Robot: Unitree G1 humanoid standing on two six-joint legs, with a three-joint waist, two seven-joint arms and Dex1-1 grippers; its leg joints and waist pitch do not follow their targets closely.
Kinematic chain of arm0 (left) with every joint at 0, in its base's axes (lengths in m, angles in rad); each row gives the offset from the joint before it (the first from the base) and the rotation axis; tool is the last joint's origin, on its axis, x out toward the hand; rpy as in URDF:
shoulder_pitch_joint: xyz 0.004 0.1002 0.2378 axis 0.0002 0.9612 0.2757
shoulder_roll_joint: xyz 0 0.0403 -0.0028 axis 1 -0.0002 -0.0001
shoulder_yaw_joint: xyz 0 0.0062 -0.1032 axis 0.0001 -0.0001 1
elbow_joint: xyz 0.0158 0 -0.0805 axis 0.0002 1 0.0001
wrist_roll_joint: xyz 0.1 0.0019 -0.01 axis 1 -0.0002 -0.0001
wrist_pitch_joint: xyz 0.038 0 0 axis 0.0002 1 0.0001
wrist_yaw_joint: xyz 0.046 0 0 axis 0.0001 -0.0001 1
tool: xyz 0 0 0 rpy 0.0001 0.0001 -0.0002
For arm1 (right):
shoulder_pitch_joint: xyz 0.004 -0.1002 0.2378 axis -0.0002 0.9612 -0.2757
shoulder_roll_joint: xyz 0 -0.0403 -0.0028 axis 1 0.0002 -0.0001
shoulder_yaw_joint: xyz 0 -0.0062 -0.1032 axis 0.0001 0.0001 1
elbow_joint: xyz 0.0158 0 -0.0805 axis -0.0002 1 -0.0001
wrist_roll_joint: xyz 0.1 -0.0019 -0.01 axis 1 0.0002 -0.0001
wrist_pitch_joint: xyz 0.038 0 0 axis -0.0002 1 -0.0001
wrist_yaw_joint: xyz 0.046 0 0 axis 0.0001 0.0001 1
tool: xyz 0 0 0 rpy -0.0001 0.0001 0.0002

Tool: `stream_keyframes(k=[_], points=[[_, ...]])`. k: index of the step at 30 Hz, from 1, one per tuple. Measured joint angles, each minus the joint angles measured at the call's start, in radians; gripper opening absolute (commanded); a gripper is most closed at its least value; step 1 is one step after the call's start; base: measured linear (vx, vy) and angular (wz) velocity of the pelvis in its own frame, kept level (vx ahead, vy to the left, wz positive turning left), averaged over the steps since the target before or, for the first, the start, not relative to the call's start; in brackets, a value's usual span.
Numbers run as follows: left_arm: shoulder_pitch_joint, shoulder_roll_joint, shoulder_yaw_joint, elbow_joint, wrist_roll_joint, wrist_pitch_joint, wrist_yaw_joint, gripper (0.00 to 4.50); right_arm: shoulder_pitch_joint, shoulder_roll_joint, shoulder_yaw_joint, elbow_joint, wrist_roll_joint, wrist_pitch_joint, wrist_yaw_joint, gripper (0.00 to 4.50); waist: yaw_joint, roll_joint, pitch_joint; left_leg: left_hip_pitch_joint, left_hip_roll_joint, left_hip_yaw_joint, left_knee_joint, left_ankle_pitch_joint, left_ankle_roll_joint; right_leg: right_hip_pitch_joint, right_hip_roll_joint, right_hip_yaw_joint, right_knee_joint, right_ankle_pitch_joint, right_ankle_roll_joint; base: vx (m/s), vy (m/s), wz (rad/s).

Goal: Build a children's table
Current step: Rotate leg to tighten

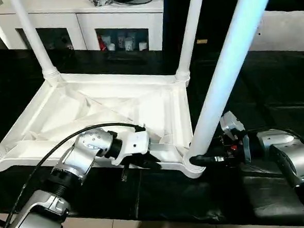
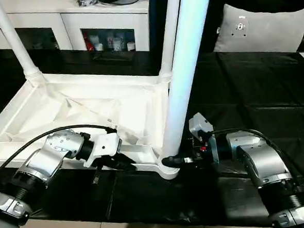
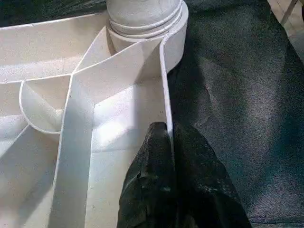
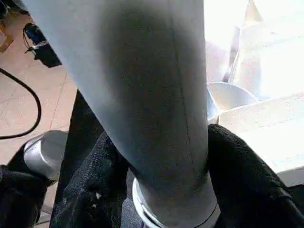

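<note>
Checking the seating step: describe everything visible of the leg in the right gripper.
The near-right leg is a long, smooth white plastic tube, widening toward its base. It stands nearly upright, leaning slightly, base in the tabletop's near-right corner socket. The right gripper is shut around it just above the socket, one black finger on each side. Its upper end leaves the picture.

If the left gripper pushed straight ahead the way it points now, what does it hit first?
Left gripper is clamped on the tabletop rim wall. Straight ahead along that wall sits the near corner socket holding a leg, likely first contact.
</note>
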Motion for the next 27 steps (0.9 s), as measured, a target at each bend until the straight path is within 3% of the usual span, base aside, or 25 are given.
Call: stream_keyframes(k=[8,17,20,23,26,27], points=[[-0.001,-0.008,0.03,0.0,0.002,0.101,0.054,0.0,0.021,0.07,-0.025,-0.028,-0.024,0.012,-0.161,2.07,-0.009,0.001,0.0,0.001,0.0,0.0,0.0,0.001,-0.002,0.002,0.0,0.0,0.002,-0.002,0.003,0.0,0.0,0.0],[0.006,-0.158,0.108,-0.07,0.047,0.409,0.405,0.0,-0.064,0.302,-0.128,0.042,-0.126,0.075,-0.695,1.99,-0.077,0.001,0.0,0.0,0.0,0.0,0.0,0.003,-0.005,0.0,0.0,0.0,-0.001,-0.001,0.003,0.0,0.0,0.0],[0.006,-0.204,0.121,-0.094,0.069,0.474,0.496,0.0,-0.096,0.367,-0.155,0.077,-0.142,0.072,-0.823,1.99,-0.08,0.0,0.0,0.0,0.0,0.0,-0.004,0.003,-0.005,-0.001,0.001,0.0,0.0,0.0,0.003,0.0,0.0,0.0],[0.006,-0.231,0.121,-0.108,0.083,0.501,0.544,0.0,-0.099,0.397,-0.168,0.085,-0.154,0.051,-0.883,2.67,-0.077,0.0,0.0,-0.001,0.0,0.0,-0.007,0.002,-0.003,-0.002,0.002,0.0,0.0,-0.001,-0.001,0.0,0.0,0.0],[0.006,-0.235,0.117,-0.114,0.086,0.506,0.556,0.0,-0.099,0.405,-0.167,0.088,-0.162,0.043,-0.893,2.77,-0.074,0.0,0.0,-0.002,0.0,0.0,-0.007,0.001,-0.001,-0.002,0.001,0.0,-0.001,-0.002,-0.001,0.0,0.0,0.0],[0.005,-0.235,0.116,-0.115,0.088,0.506,0.557,0.0,-0.099,0.405,-0.165,0.089,-0.165,0.039,-0.893,3.02,-0.074,0.0,0.0,-0.002,0.0,0.0,-0.006,0.001,-0.001,-0.002,0.001,0.0,-0.001,-0.002,-0.001,0.0,0.0,0.0]])
